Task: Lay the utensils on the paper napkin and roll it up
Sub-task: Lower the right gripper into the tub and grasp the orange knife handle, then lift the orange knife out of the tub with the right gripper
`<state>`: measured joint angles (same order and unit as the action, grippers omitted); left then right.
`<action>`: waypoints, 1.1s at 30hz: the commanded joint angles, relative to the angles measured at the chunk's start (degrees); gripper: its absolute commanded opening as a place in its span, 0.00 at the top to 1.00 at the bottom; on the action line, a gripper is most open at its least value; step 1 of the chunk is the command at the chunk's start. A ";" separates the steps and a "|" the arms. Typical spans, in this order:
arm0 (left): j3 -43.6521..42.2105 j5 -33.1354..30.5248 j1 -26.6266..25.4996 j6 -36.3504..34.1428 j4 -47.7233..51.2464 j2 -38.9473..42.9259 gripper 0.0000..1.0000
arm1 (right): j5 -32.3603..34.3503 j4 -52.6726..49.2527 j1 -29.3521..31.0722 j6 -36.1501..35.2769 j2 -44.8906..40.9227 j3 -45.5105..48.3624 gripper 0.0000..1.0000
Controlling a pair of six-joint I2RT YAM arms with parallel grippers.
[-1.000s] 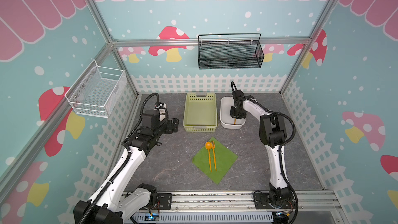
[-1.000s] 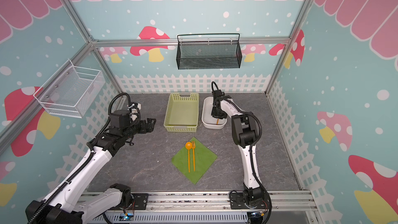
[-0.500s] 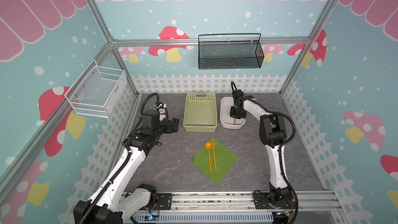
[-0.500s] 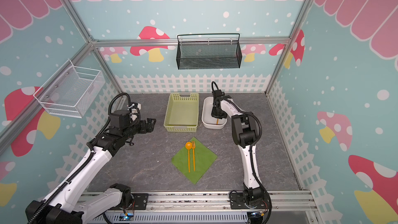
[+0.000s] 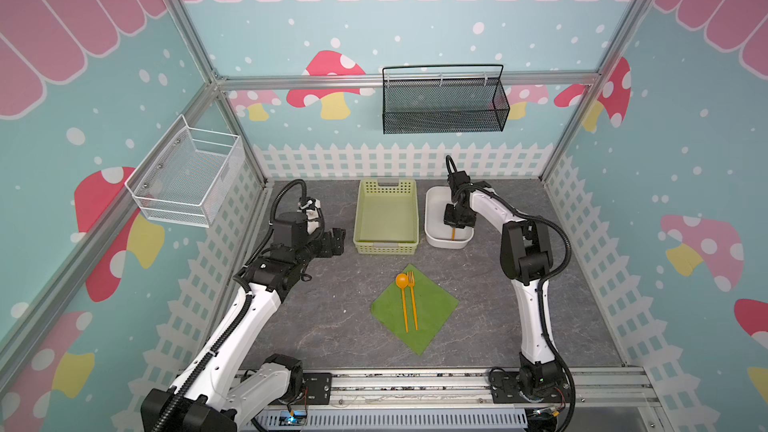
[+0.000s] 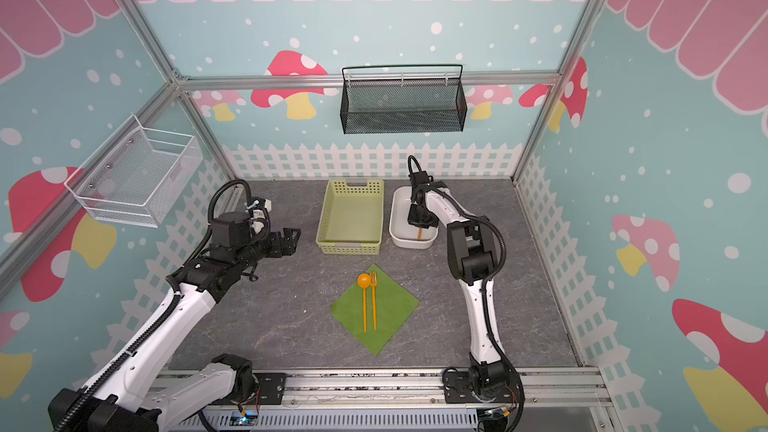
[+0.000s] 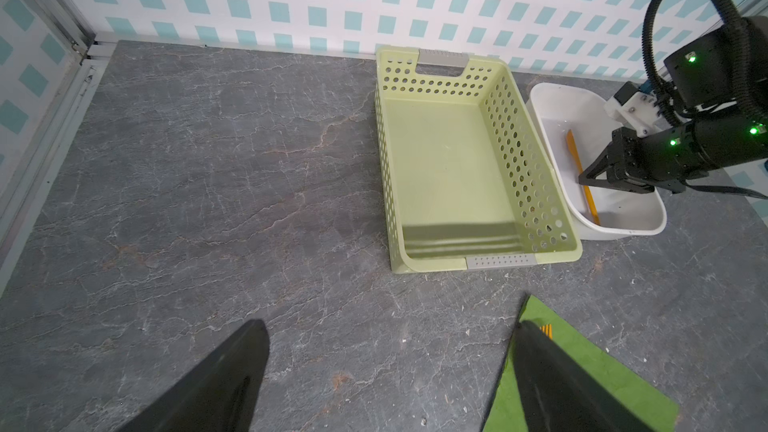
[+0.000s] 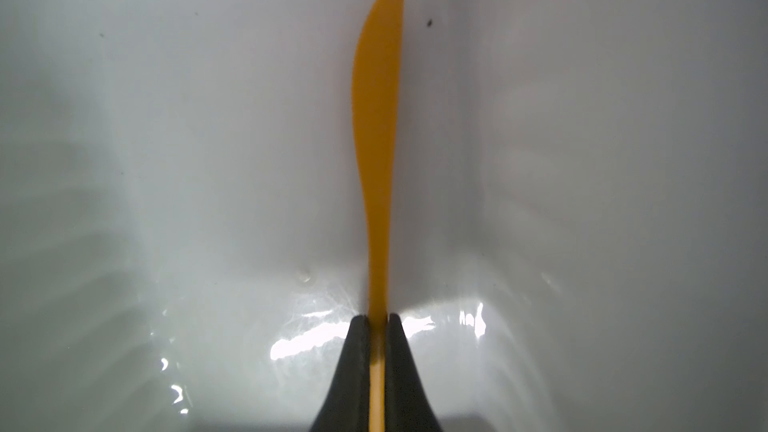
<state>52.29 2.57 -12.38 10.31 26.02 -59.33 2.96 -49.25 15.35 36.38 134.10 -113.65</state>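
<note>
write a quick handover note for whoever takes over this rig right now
Right gripper: shut on the knife handle, down inside the white dish.
Left gripper: open, empty, above bare table.
Done: spoon and fork lie side by side on the napkin, which is flat.
Left: lift the knife out, lay it beside the other two, then roll the napkin up.

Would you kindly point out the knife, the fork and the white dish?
knife (image 8: 376, 139), right wrist view, on its blade.
fork (image 5: 413, 303), in a top view, on its handle.
white dish (image 7: 611, 232), left wrist view, on its outer wall.
</note>
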 commanded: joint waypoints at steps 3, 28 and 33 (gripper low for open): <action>-0.81 -0.37 0.34 0.23 -0.18 1.14 0.06 | 0.63 -3.29 -0.23 -0.87 -1.37 -2.97 0.93; -0.91 -1.16 0.34 -0.02 0.08 2.47 0.06 | 1.17 -5.86 0.00 -1.66 -8.62 -3.61 0.93; -0.97 -1.22 0.34 -0.02 0.12 2.67 0.06 | 0.91 -6.20 0.21 -1.84 -9.89 -3.31 0.94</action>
<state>52.03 2.13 -12.38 10.28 26.04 -57.63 3.25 -53.65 15.38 35.14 126.78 -116.03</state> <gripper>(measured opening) 0.937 0.071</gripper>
